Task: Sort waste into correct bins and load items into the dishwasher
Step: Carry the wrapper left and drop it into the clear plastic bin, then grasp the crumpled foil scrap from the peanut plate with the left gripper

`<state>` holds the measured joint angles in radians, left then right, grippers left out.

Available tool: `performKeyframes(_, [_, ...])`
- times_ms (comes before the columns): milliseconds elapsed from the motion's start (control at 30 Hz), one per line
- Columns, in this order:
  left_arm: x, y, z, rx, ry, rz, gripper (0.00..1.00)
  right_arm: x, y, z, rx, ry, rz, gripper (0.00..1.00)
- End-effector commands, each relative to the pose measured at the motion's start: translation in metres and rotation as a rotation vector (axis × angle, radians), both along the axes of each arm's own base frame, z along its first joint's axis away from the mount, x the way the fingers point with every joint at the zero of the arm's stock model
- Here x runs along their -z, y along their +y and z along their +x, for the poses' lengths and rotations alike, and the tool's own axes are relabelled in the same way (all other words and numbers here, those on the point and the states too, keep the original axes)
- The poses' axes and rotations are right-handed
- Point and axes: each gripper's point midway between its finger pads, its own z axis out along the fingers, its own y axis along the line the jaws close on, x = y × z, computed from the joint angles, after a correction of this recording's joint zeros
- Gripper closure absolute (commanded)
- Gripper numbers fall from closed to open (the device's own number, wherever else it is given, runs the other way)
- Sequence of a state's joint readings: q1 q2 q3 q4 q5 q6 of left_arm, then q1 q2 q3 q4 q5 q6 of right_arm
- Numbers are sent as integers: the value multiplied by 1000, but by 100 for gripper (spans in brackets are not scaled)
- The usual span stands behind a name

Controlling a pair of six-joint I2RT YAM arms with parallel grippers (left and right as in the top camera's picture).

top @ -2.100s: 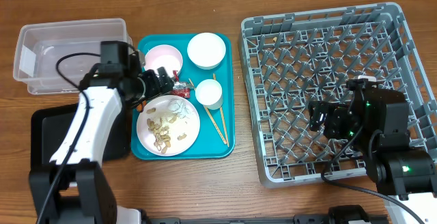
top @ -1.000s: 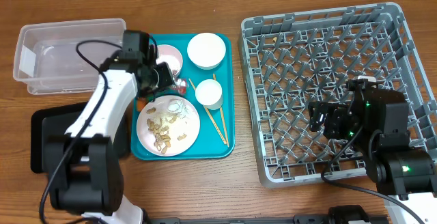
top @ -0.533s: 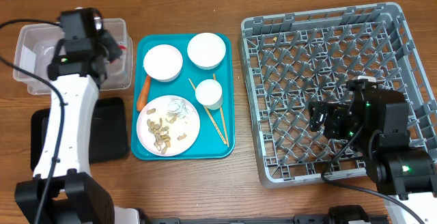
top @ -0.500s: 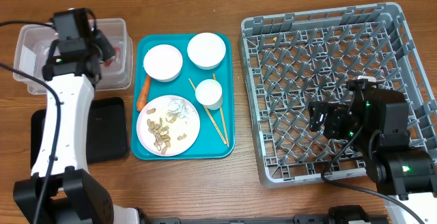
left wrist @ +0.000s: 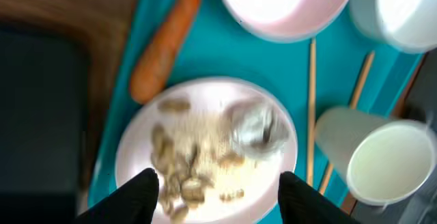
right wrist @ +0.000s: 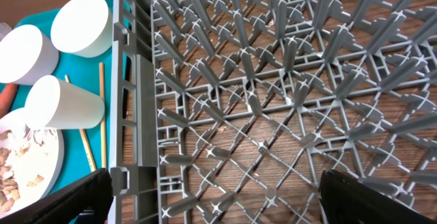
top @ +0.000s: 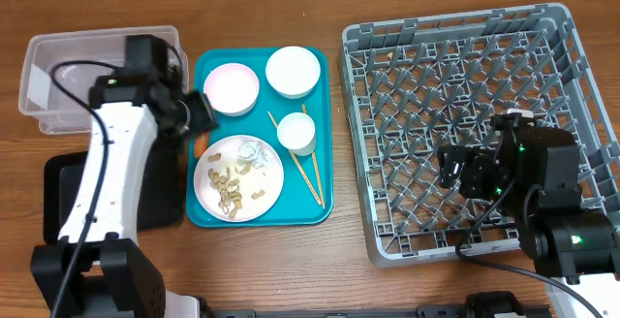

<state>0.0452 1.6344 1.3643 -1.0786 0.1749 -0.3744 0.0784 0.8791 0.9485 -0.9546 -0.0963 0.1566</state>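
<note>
My left gripper (top: 199,114) (left wrist: 222,197) is open and empty over the left edge of the teal tray, above the white plate (top: 238,177) (left wrist: 205,149) of tan peanut shells. A crumpled whitish scrap (left wrist: 252,125) lies on that plate. The orange carrot (left wrist: 167,43) lies by the tray's left rim, mostly hidden under the arm in the overhead view. The pink bowl (top: 231,87), white bowl (top: 293,70), cup (top: 296,134) and chopsticks (top: 308,168) sit on the tray. The red wrapper does not show. My right gripper (top: 455,168) (right wrist: 225,200) is open and empty over the grey rack (top: 475,66).
The clear tub (top: 58,76) stands at the back left, partly covered by my left arm. The black tray (top: 68,197) lies in front of it. The teal tray (top: 320,211) sits between them and the rack.
My left gripper carried the red wrapper from the teal tray to over the clear tub, then came back to the tray's left edge empty. The right arm has not moved.
</note>
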Motion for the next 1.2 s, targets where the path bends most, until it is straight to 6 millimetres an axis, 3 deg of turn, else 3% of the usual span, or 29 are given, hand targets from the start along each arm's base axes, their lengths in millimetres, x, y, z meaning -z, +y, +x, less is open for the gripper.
performKeyframes(0, [21,-23,-18,73,42,-22,41,-14,-3,4,13,-40,-3,0])
performKeyframes(167, [61,-37,-28,55,72,-33,43,-14,-3,3,13,-40,-3,0])
performKeyframes(433, [91,-43,-17,51,54,-50,53,-14,-3,4,13,-40,-3,0])
performKeyframes(533, [104,-60,-11,92,58,-81,55,-14,-3,4,13,-40,-3,0])
performKeyframes(600, [110,-63,-12,100,73,-81,66,-14,-3,4,13,-40,-3,0])
performKeyframes(633, [110,-65,-10,102,62,-89,86,-14,-3,4,13,-40,-3,0])
performKeyframes(767, [95,-66,9,104,7,-91,96,-14,-3,3,13,-40,-3,0])
performKeyframes(867, [76,-63,25,105,-32,-66,96,-14,-3,3,13,-40,-3,0])
performKeyframes(933, [51,-60,38,135,-64,-32,96,-14,-3,3,13,-40,-3,0])
performKeyframes(1067, [5,-37,56,111,-106,93,96,-14,-3,3,13,-40,-3,0])
performKeyframes(1167, [-35,0,77,25,-183,207,96,-14,-3,3,13,-40,-3,0])
